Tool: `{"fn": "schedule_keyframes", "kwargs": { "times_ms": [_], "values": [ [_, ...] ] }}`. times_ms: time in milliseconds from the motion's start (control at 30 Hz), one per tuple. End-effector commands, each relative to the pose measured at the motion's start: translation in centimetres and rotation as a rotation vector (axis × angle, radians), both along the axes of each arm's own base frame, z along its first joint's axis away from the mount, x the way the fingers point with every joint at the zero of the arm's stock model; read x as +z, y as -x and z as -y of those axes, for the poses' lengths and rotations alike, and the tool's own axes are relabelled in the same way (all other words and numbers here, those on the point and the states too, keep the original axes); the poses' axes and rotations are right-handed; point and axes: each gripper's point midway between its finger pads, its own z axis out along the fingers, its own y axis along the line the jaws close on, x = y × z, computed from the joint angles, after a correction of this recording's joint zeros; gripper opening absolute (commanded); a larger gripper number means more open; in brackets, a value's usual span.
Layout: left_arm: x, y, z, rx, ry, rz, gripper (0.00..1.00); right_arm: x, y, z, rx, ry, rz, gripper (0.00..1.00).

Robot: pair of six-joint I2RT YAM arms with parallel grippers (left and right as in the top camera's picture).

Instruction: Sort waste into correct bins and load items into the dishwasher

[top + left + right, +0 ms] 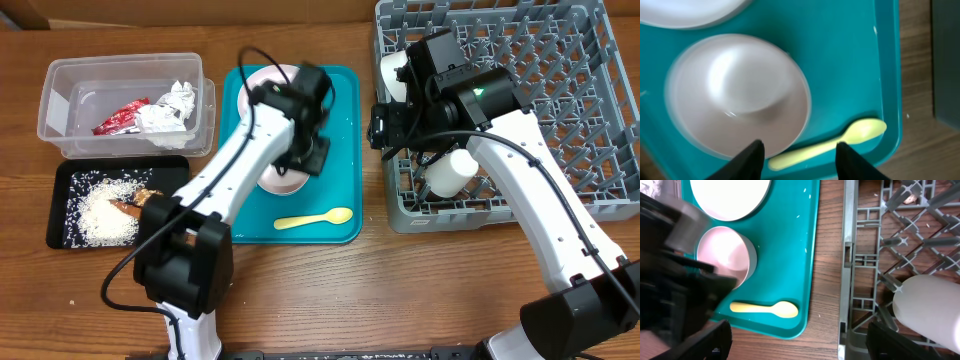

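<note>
Found the glossy pink round bowl upright on the teal rectangular plastic serving tray, near its middle. Saw the pale pink round plate at twelve o'clock of it and the pale yellow plastic spoon at five. Judged the bowl light, stiff and slick, so best pinched across the rim wall, one finger inside and one outside.

Saw the left gripper hanging over the tray, jaws parted with nothing between them. Placed the bowl at eleven o'clock of the fingertips, the spoon handle passing beneath. Could not tell through the blur whether a finger touched the rim.

Noted the right gripper spread wide and empty by the nine o'clock edge of the grey plastic lattice dish rack. Saw a white cylindrical cup lying in the rack at three o'clock of it.
</note>
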Motion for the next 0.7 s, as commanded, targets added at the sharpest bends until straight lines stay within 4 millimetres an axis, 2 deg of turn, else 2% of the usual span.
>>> {"fn": "schedule_keyframes", "kwargs": {
  "times_ms": [0,167,267,333,467,567,667],
  "values": [
    [5.5,-3.5,-3.6,0.189,0.005,0.098,0.51,0.5,-0.2,-0.7,0.008,-0.045,0.013,0.88],
    [10.9,-5.9,-8.7,0.357,0.051,0.178,0.54,0.7,-1.4,-2.9,-0.010,-0.110,0.040,0.86],
    [12.9,-6.6,-10.9,0.424,0.120,0.199,0.54,-0.6,-2.1,-5.3,-0.008,-0.132,0.032,0.85],
    [13.2,-6.8,-11.9,0.452,0.155,0.198,0.54,-2.0,-2.4,-7.0,0.002,-0.138,0.018,0.82],
    [13.0,-6.9,-13.8,0.497,0.162,0.187,0.54,-6.0,-2.4,-11.2,0.036,-0.135,-0.026,0.76],
    [13.0,-6.7,-14.3,0.510,0.158,0.182,0.54,-9.2,-2.6,-12.5,0.004,-0.099,-0.061,0.71],
    [12.9,-6.7,-14.4,0.511,0.153,0.182,0.54,-11.8,-2.7,-13.0,-0.024,-0.068,-0.096,0.66]
  ]
}}
